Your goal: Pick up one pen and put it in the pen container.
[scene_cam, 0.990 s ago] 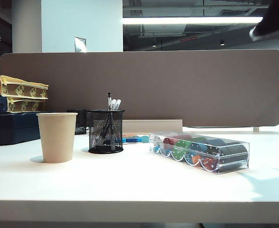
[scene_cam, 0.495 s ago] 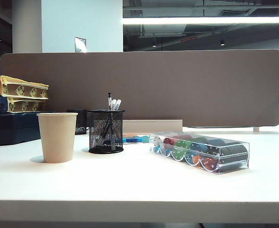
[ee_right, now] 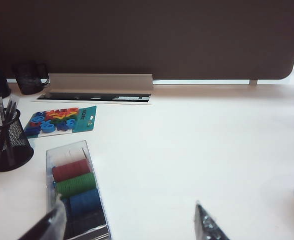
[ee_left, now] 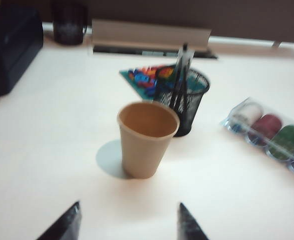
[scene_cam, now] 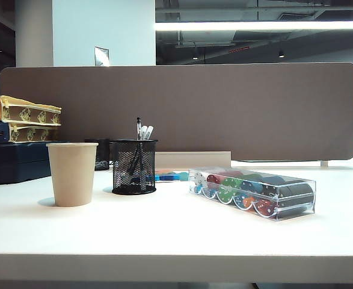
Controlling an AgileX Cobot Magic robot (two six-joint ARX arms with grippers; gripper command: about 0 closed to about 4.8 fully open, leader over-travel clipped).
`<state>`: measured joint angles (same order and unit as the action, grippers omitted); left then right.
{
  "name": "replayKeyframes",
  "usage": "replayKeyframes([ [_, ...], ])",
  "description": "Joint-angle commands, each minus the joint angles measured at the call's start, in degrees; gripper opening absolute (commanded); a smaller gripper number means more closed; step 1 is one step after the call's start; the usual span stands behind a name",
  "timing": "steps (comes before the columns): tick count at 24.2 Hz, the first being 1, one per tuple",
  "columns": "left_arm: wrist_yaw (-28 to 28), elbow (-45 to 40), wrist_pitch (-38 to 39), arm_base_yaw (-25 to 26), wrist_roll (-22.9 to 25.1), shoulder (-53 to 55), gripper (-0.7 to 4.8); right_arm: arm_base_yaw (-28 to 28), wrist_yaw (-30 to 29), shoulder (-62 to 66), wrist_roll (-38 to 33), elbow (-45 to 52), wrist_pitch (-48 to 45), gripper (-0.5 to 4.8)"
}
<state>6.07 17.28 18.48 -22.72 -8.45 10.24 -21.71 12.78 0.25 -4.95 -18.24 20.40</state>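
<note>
Pens, including a black-barrelled pen [scene_cam: 138, 128], stand in the black wire-mesh cup [scene_cam: 134, 167]; left gripper [ee_left: 129, 222] and right gripper [ee_right: 129, 225], both open and empty, hover near it above the white bench [scene_cam: 176, 229].

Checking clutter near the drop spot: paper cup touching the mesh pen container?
Apart. The exterior view shows a strip of table between the paper cup and the pen container; the left wrist view overlaps them, so it can't settle it.

Change: the dark blurred arm part we saw above the brown divider panel [scene_cam: 182, 108], at the exterior view's upper right corner, is gone | Timing: we already lose it half a second back | Now: above the panel we see only ceiling and light strip [scene_cam: 242, 26].
</note>
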Motion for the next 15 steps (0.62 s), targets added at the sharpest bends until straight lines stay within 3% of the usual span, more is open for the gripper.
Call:
replayKeyframes([
  [1,1.8,-1.9,-5.4,0.1,-0.1,0.1,2.38,-0.1,1.9,-0.3,-0.7,0.4,-1.5,3.28],
  [15,2.9,-4.8,-8.9,0.1,4.0,0.1,2.38,-0.1,4.3,-0.3,-1.1,1.9,-1.5,3.28],
])
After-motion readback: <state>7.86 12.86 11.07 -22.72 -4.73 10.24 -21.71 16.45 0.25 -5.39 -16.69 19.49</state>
